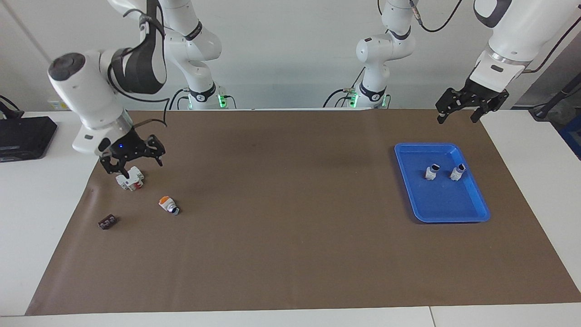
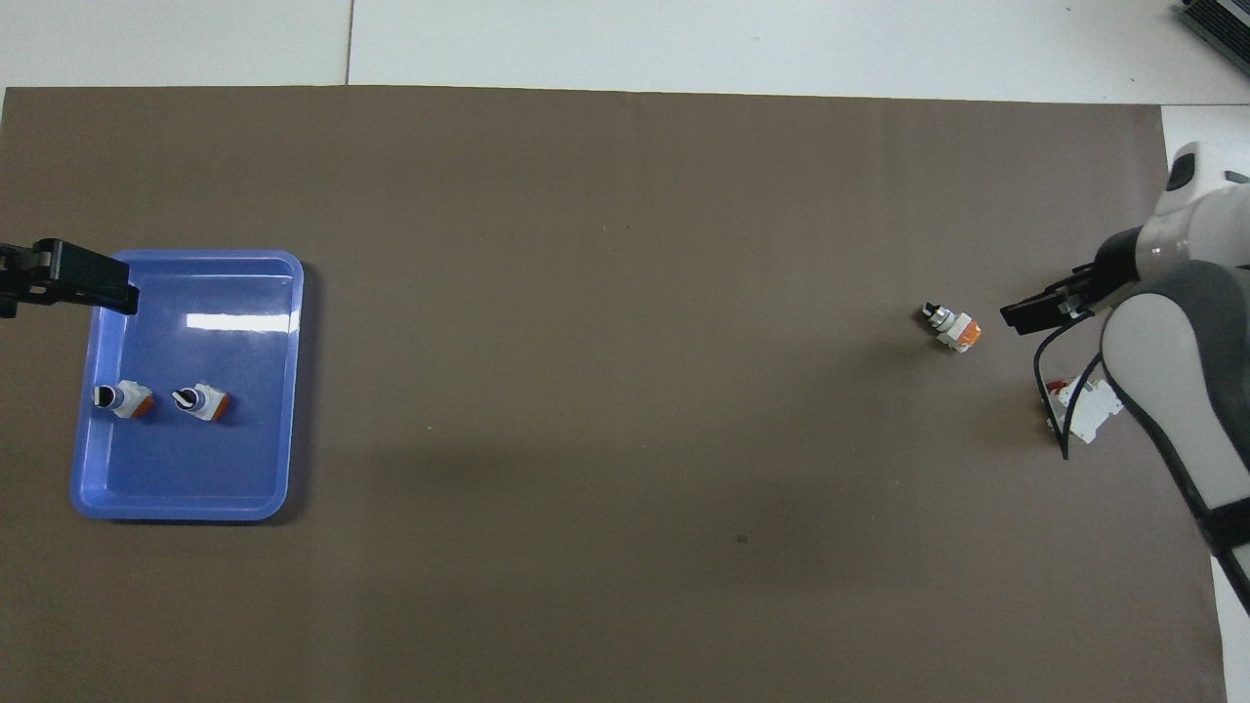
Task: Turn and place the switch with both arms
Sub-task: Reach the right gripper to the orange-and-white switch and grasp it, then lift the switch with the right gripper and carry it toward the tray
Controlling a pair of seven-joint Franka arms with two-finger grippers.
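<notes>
Brown matting covers the table [image 1: 290, 254]; at frame left the right gripper [image 1: 131, 169], fingers spread, moves above the table near a white block [image 1: 130, 178]. Lower left lies the switch [image 1: 169, 205]. Upper right, the left gripper [image 1: 459, 116] hangs spread, empty.

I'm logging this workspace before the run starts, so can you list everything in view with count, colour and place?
switch: one, white with orange end, on the mat at the right arm's end.
white block: one, red part, near the right claw.
dark piece: one, near the mat edge.
tray: one, blue, left arm's end.
capped pieces: two, white, in the tray.
mat: one, brown.
right claw: black, open, near the block.
left claw: black, open, waiting near the tray.
</notes>
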